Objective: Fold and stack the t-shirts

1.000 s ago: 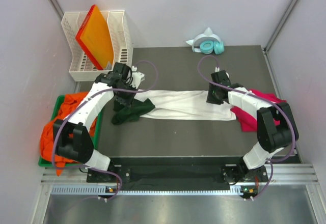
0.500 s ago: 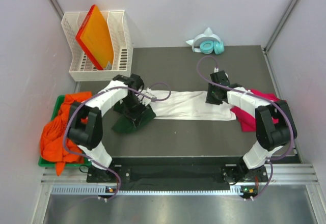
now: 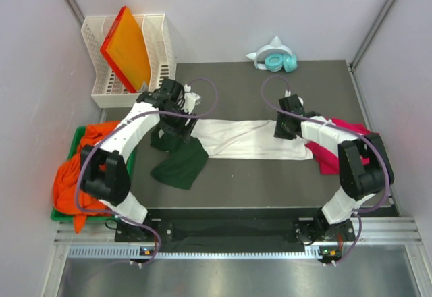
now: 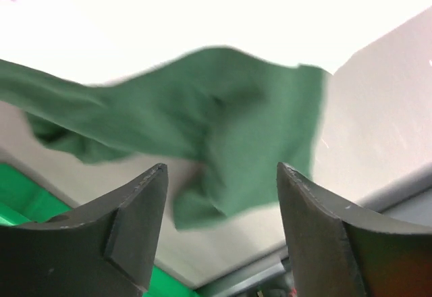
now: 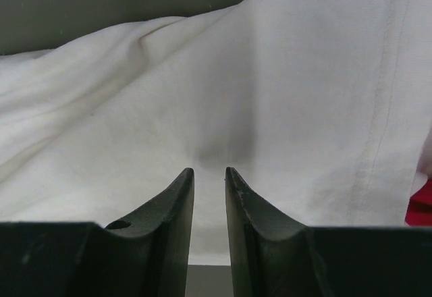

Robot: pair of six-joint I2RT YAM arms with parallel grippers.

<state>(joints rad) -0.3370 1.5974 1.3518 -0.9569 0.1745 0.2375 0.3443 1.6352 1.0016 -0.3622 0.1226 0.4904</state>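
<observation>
**White tee mid-fold, green tee parked front-left**

Long white t-shirt (image 3: 250, 138) lies as a flattened strip across the middle of the dark grey bench (image 3: 270, 182). My right jaws sit low on its right end, nearly together with a slim gap. White cloth (image 5: 270, 94) fills that view, can't tell if any is pinched. My left jaws are wide apart and hold nothing, up above the white strip's left end. The dark green t-shirt (image 3: 179, 165) lies rumpled below them (image 4: 223, 142), its top corner touching or just under that end.

Step as I judge it: folding the white one, green waiting. Next move calls for my left jaws to drop onto the white left edge only, without catching green cloth.

Room: bare bench in front of and behind the strip. Right side is tight, a crimson garment (image 3: 337, 145) touches the white hem. Left bench edge borders a green bin of orange clothes (image 3: 71, 175)
</observation>
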